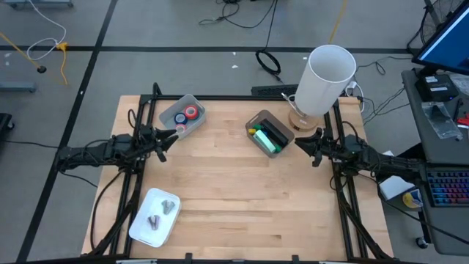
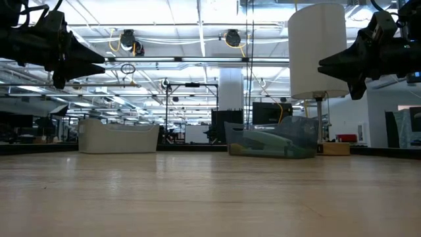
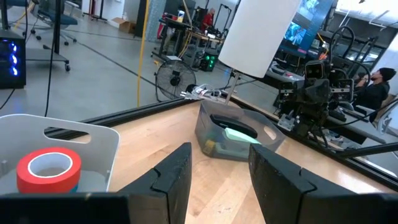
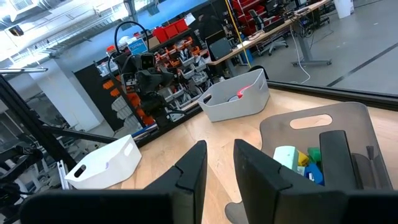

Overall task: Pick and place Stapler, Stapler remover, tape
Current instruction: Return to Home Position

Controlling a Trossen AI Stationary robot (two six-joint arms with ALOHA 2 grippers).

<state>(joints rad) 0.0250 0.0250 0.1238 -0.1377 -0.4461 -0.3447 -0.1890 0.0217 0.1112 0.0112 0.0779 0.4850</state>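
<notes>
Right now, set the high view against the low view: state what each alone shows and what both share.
Only the high view: red and blue tape inside the pale bin, plus the white bin holding two staple removers. Only the low view: the room's ceiling lights. Both: the pale bin's outside, the lamp, the dark bin with a green item, and the left fingers and right fingers, open above the table.

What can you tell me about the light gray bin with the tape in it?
The light gray bin is a rectangular, plastic-looking tub with rounded corners and a handle slot cut in an end wall. It stands upright and open-topped on the wooden table, in the far-left area, turned at an angle. Inside lie a red tape roll with a pale centre and a blue tape roll. The left end effector hovers close beside it, fingers open, not touching it.
</notes>
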